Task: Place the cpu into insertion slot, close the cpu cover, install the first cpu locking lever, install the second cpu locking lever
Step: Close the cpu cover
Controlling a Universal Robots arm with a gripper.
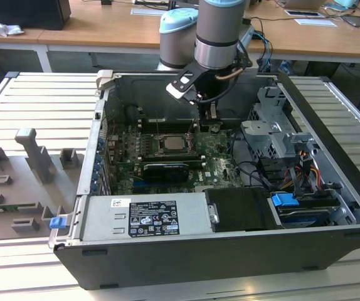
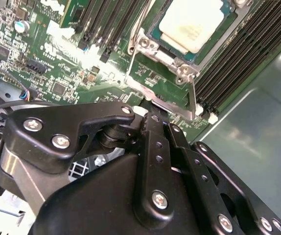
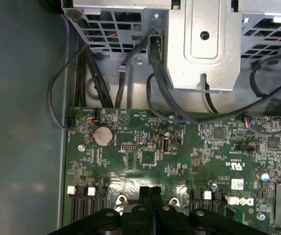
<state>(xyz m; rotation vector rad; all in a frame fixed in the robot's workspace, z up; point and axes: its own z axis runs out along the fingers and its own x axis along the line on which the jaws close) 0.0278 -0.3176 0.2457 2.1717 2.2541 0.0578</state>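
The cpu [image 2: 192, 22] shows its pale metal face inside the insertion slot [image 2: 156, 38] on the green board, also seen in the exterior view as the cpu [image 1: 169, 144]. The silver cpu cover [image 2: 172, 58] stands open at the socket's side, the chip uncovered. Thin metal locking levers [image 2: 193, 95] run along the socket's sides. My gripper [image 1: 210, 125] hangs just off the socket's edge, on the exterior view's right. Its fingers are pressed together, with the gripper's [image 2: 152, 115] tips at the bent metal bar by the socket corner. The gripper [image 3: 150, 191] holds nothing I can see.
Memory slots [image 2: 243, 54] flank the socket. A long black card [image 1: 161, 170] lies in front of it. A metal drive cage [image 1: 274, 135] with cables stands at the exterior view's right, the power supply [image 1: 145, 219] at the front, and a grey fixture tray [image 1: 23, 175] outside the case.
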